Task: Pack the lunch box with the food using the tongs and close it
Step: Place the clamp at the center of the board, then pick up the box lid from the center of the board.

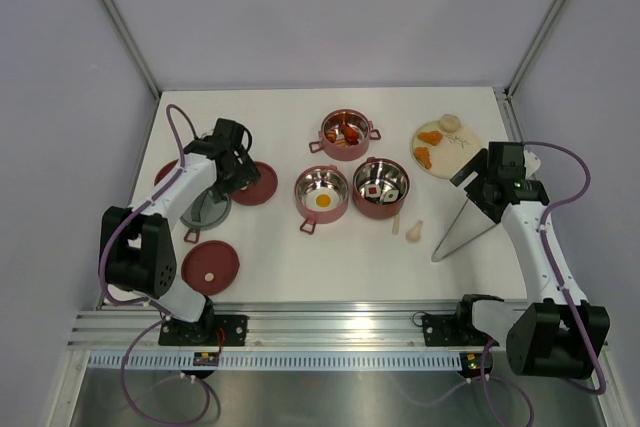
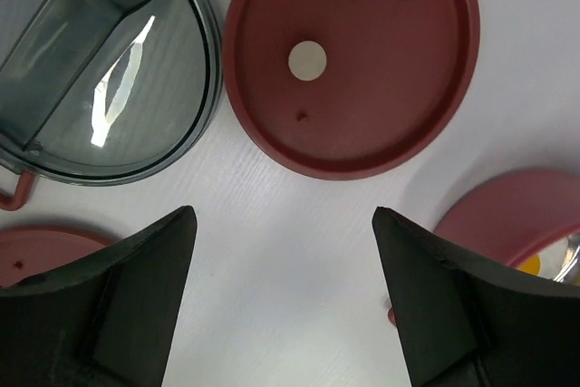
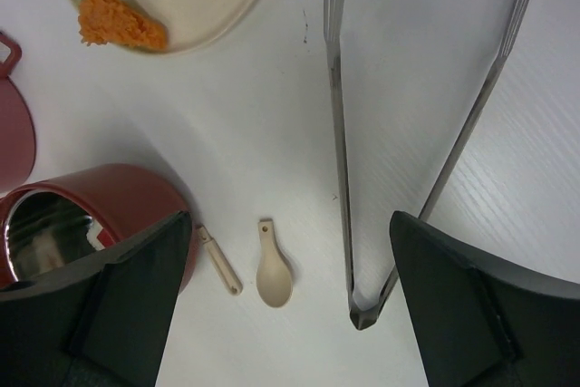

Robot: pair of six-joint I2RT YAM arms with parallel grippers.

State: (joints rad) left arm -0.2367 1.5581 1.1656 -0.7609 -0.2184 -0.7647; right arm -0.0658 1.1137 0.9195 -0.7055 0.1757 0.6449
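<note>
Seen from above: three open bowls of the lunch box [image 1: 349, 175] at table centre, each already holding a little food; a cream plate [image 1: 446, 148] to their right with orange and beige pieces still on it. Tongs [image 1: 464, 230] flat on the table beneath the right gripper [image 1: 484, 190], spread in a V, holding nothing. Left gripper [image 1: 233, 169] over the lids, far from the bowls.

Through the left wrist: fingers wide apart, empty, above bare table; a dark-red disc lid [image 2: 351, 61] and the grey top lid [image 2: 106, 68] just beyond.

Through the right wrist: fingers fully apart astride the tongs' hinge end, not closed on them; a small spoon [image 3: 273, 267] alongside. Only here visible how thin and flat the tongs' arms lie. Likely risk: fingers skidding off the metal, or pinching one arm only.
</note>
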